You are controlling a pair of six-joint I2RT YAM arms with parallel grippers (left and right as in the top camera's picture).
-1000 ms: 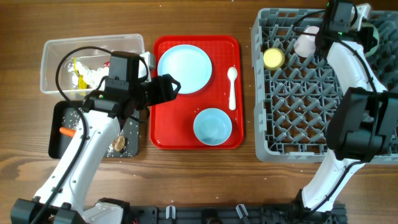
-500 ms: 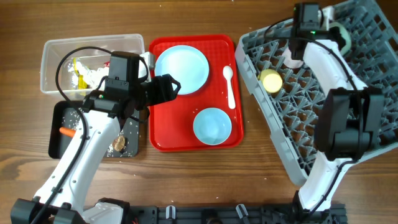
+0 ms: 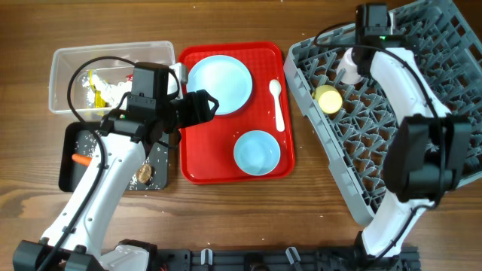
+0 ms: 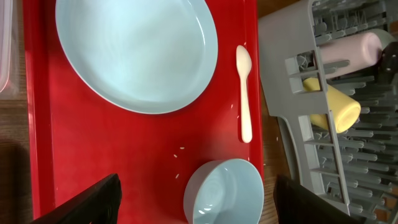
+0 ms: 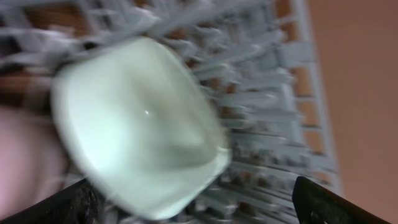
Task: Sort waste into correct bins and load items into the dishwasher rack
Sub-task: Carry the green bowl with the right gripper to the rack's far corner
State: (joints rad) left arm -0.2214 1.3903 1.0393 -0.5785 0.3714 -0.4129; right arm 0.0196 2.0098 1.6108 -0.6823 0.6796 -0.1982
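Finds rack (image 3: 376, 143) swung askew from square a second ago, corner crowding tray (image 3: 226, 172); yellow cup (image 3: 327, 98) and pink cup (image 3: 350, 62) inside, nearest tray. Shows right gripper (image 5: 196, 199) spread wide, empty; left gripper (image 4: 196, 180) likewise, above tray. Likely calls for re-aiming before loading.

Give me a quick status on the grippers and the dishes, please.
Left gripper open above red tray. Right gripper open over dishwasher rack, which sits askew. Plate, bowl, spoon on tray; yellow cup and pink cup racked.

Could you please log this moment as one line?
left gripper open over red tray; tray: plate, spoon, bowl; right gripper open over rack; rack: yellow cup, pink cup
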